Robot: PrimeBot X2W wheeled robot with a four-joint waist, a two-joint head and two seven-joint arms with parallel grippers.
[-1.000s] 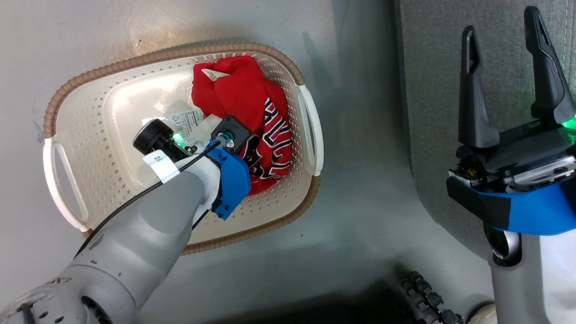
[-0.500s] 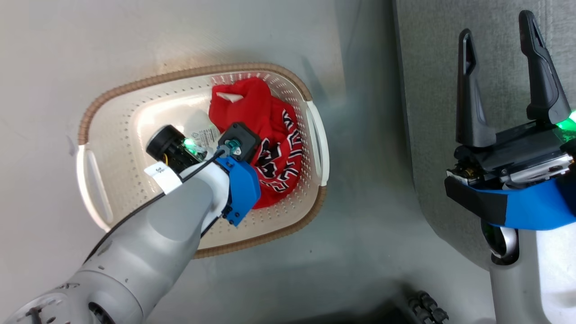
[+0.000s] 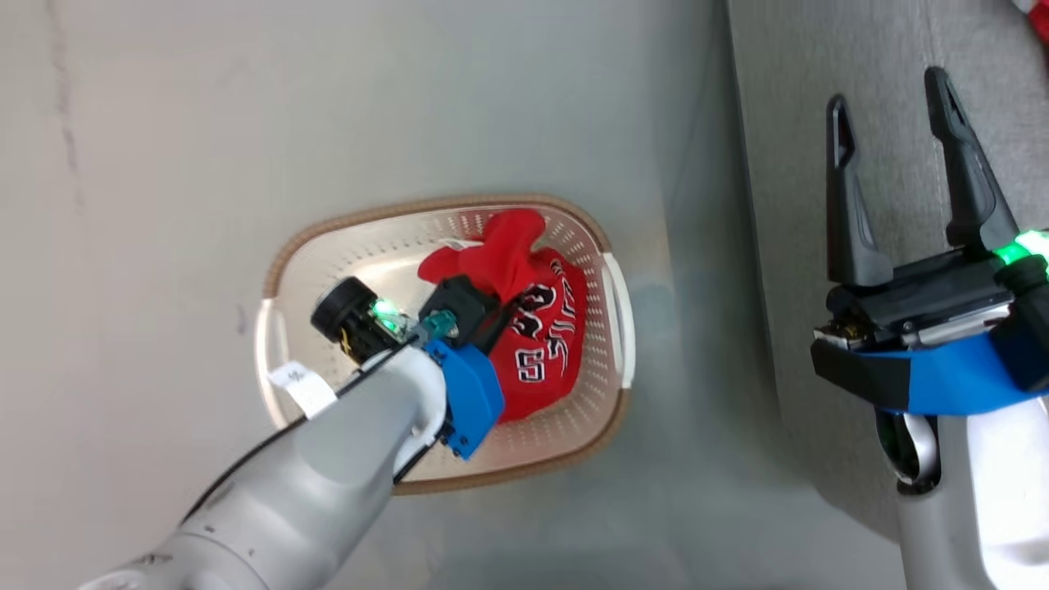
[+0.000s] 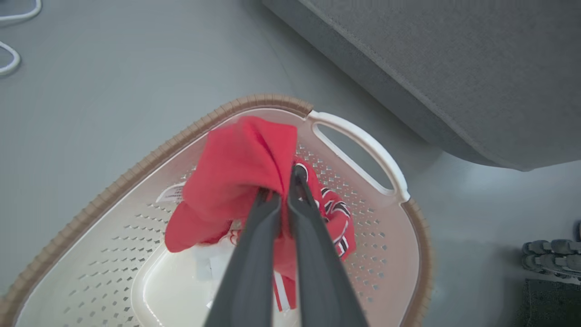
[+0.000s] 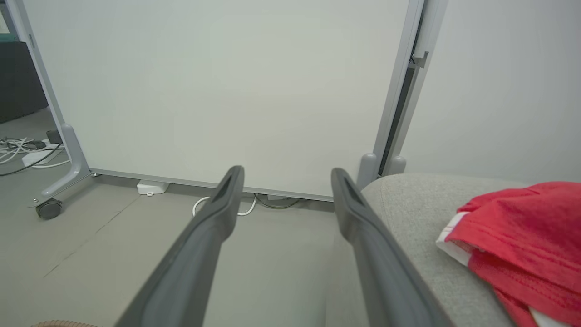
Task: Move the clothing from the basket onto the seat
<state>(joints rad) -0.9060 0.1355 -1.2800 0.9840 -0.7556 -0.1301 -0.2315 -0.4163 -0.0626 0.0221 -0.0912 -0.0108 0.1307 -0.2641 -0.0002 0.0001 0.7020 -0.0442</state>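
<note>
The cream basket with a brown rim stands on the grey floor. My left gripper is shut on a fold of the red jersey, which hangs bunched from the fingertips above the basket floor. From the head view the jersey shows black-and-white lettering and a number, and my left wrist covers the fingers. My right gripper stands open above the grey seat, holding nothing. Another red garment with white trim lies on the seat, to the right of the right gripper.
A white partition panel on casters stands beyond the seat's end, with cables on the floor beside it. The seat's edge runs close to the basket's white handle. A treaded wheel of my base is at lower right.
The head camera has pulled back, so the basket looks smaller and lower. The left gripper has drawn the jersey up into a bunch. The right gripper stays open.
</note>
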